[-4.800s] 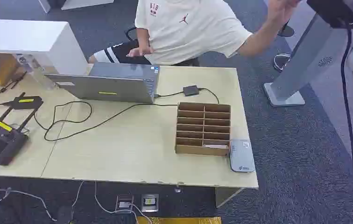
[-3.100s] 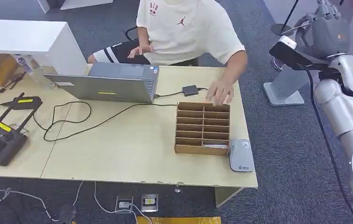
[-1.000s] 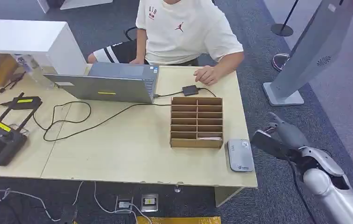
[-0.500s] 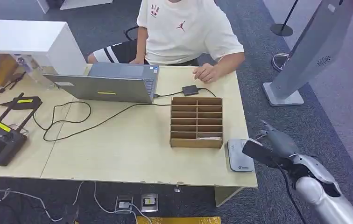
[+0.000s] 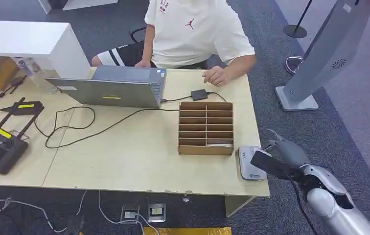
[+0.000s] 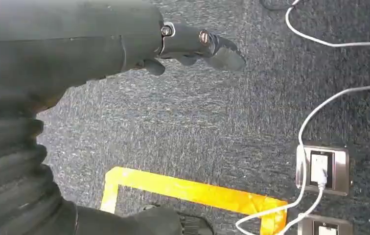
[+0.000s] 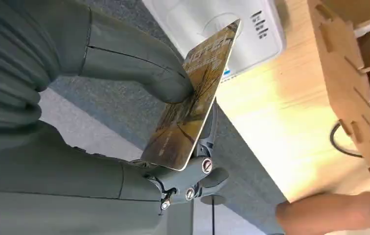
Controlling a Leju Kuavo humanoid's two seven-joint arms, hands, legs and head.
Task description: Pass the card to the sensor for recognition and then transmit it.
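Wooden and pale, the surface (image 5: 139,156) holds a brown cardboard rack (image 5: 206,128) with many slots. Just beside the rack, at the surface's right edge, lies the grey sensor (image 5: 249,162). The right robot hand (image 5: 283,155) is at the right edge of the surface, just above the sensor's right side. It holds a card (image 5: 267,164), which looks pale from here and is tilted over the sensor's edge. A person (image 5: 193,32) in a white shirt sits at the far side, with one hand on the surface near a laptop (image 5: 112,88).

From the left wrist, the left robot hand (image 6: 193,46) hangs over a dark carpet floor (image 6: 212,122). Its fingers are loosely bent and it holds nothing. Yellow tape (image 6: 183,188) and a floor socket (image 6: 322,169) lie below it.

From the right wrist, the right robot hand (image 7: 168,127) pinches the card (image 7: 193,100) between its thick thumb and darker fingers. The card has a golden picture on it. Its free end points at the white-grey sensor (image 7: 217,29), close to it. I cannot tell if they touch. The rack (image 7: 359,73) stands beside the sensor.
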